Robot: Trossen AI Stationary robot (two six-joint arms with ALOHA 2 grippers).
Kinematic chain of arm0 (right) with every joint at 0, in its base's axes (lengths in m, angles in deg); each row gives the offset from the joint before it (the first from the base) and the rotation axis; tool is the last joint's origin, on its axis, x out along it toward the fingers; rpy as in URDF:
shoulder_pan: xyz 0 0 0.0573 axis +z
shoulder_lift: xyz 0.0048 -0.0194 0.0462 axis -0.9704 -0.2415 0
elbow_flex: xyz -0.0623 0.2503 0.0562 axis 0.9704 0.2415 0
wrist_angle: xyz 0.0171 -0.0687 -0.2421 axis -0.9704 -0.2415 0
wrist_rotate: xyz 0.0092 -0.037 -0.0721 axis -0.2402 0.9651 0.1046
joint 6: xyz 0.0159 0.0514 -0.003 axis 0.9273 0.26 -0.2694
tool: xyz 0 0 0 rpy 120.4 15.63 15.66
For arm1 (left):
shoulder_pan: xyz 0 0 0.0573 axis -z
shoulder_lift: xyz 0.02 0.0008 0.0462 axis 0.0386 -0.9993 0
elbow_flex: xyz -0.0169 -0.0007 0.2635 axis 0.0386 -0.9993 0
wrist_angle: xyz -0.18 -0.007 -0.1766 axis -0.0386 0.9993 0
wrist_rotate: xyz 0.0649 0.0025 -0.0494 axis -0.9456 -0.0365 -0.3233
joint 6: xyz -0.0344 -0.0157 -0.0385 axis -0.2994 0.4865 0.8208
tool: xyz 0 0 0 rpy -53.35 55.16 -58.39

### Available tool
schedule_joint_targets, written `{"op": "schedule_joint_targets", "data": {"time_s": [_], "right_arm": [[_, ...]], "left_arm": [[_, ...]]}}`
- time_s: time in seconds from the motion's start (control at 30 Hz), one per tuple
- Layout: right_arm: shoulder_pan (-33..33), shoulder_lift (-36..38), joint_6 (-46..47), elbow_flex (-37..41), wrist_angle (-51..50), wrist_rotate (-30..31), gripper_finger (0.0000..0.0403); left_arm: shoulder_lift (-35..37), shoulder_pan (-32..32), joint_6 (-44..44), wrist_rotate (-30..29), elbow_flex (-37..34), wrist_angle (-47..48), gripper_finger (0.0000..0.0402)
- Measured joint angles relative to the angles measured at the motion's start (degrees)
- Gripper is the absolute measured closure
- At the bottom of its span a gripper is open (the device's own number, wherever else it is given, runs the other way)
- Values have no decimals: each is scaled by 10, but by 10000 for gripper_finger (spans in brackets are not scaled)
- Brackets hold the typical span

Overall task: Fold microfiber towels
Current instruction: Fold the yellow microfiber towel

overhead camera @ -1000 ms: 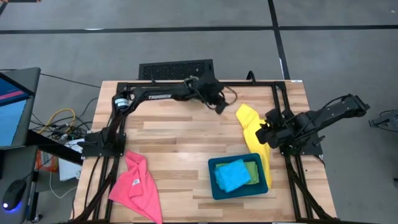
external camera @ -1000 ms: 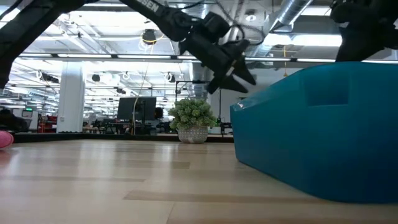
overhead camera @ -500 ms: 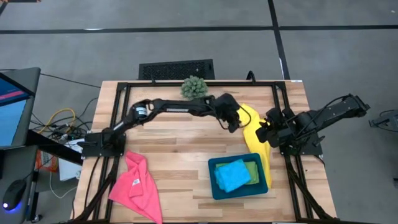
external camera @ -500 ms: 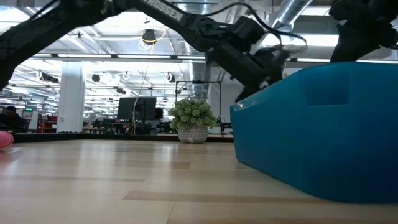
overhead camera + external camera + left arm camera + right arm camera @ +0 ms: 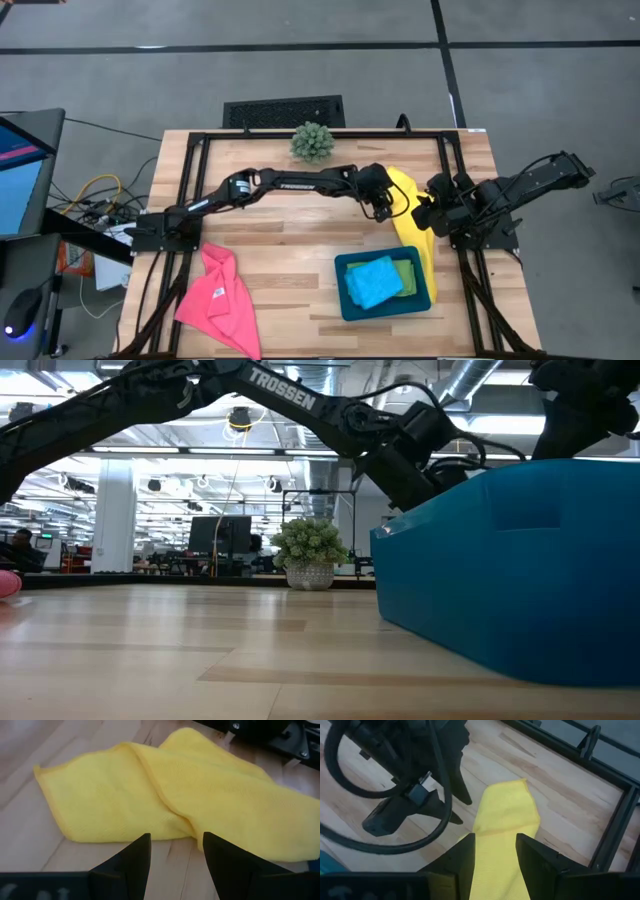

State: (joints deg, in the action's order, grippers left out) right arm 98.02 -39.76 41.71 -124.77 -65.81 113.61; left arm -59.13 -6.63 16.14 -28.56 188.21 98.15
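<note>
Right of centre in the high view, the yellow towel (image 5: 408, 215) is lying rumpled on the wooden table (image 5: 290, 250), running from mid-frame down beside the right wall of the teal tray (image 5: 342, 290), where the blue towel (image 5: 375, 281) is resting over the green towel (image 5: 408, 272). At lower left, the pink towel (image 5: 218, 297) is lying unfolded and partly over the table edge. Reaching across from the left of the frame, the left gripper (image 5: 384, 207) is poised at the yellow towel's left edge; in the left wrist view its fingers (image 5: 131, 862) are standing apart with nothing between them, and the cloth's near hem is lying just beyond the tips. At mid-right, the right gripper (image 5: 428, 215) is hovering over the same towel; in the right wrist view its jaws are parted with yellow cloth (image 5: 505, 820) showing between and beyond them, though whether it is pinching a layer cannot be told. Judged from this, the step in hand is taking hold of the yellow towel to spread it. Doing it well probably calls for the left gripper to be descending onto a single hem near a corner rather than the central ridge, where two layers are overlapping, and for both arms to be drawing apart evenly, keeping clear of the tray wall.
</note>
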Motion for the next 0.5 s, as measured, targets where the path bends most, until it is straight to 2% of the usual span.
{"op": "schedule_joint_targets", "data": {"time_s": [0.5], "right_arm": [[0, 0, -5, 0, 0, 12, 236]], "left_arm": [[0, 16, -45, -32, -2, -43, 229]]}}
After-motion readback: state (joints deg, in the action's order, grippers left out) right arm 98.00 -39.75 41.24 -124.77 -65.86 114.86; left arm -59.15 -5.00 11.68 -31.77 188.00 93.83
